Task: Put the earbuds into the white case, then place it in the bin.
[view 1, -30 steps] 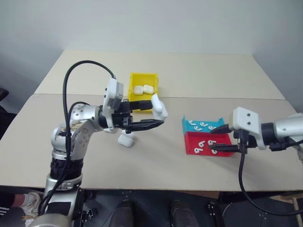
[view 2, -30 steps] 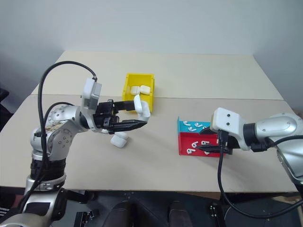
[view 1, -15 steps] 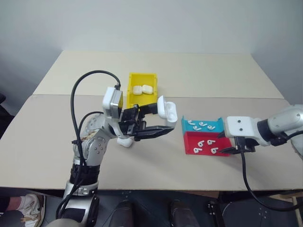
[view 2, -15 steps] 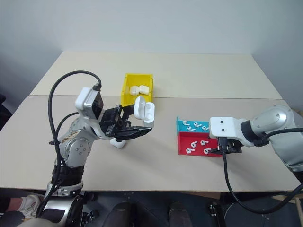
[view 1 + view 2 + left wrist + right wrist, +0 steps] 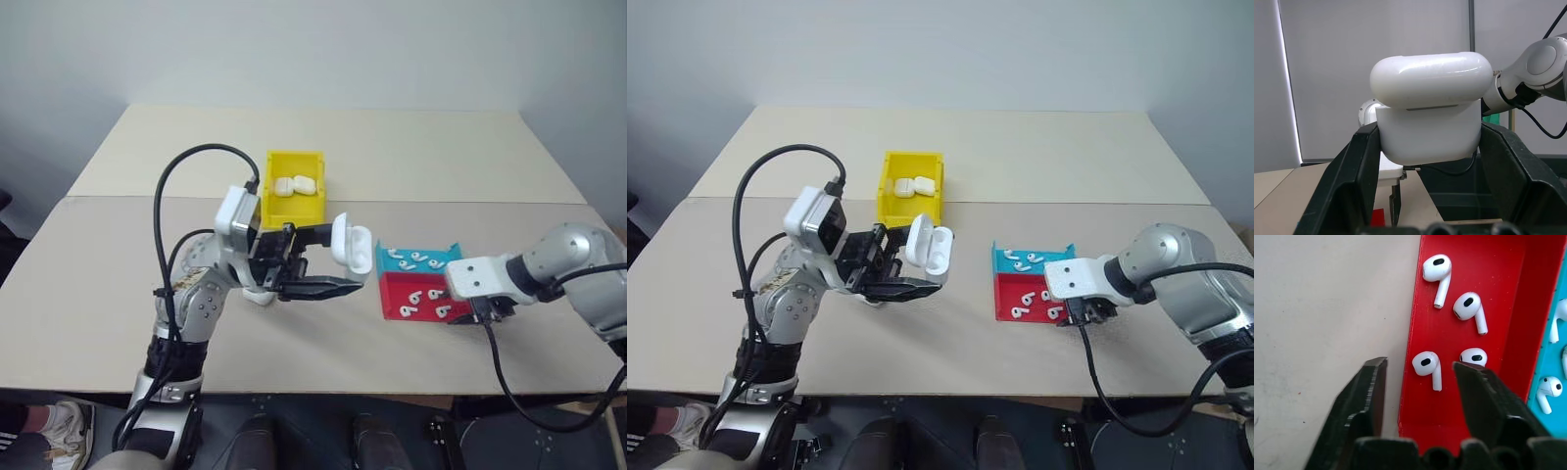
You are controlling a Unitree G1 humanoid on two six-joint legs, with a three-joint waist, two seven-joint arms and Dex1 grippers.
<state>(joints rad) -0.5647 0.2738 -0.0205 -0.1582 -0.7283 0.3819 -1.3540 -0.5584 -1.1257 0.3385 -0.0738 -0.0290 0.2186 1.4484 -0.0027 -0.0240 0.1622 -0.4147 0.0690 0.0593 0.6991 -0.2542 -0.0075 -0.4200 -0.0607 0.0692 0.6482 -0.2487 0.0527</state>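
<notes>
The left gripper (image 5: 328, 264) clamps the white case (image 5: 351, 244), lid flipped up, above the table (image 5: 411, 157) in front of the yellow bin (image 5: 295, 164), while the right gripper (image 5: 1420, 374), jaws parted, straddles an earbud (image 5: 1427, 366) at the red tray's (image 5: 1508, 308) edge.

A beige table (image 5: 411, 157) stands against a plain pale wall (image 5: 313, 49).
</notes>
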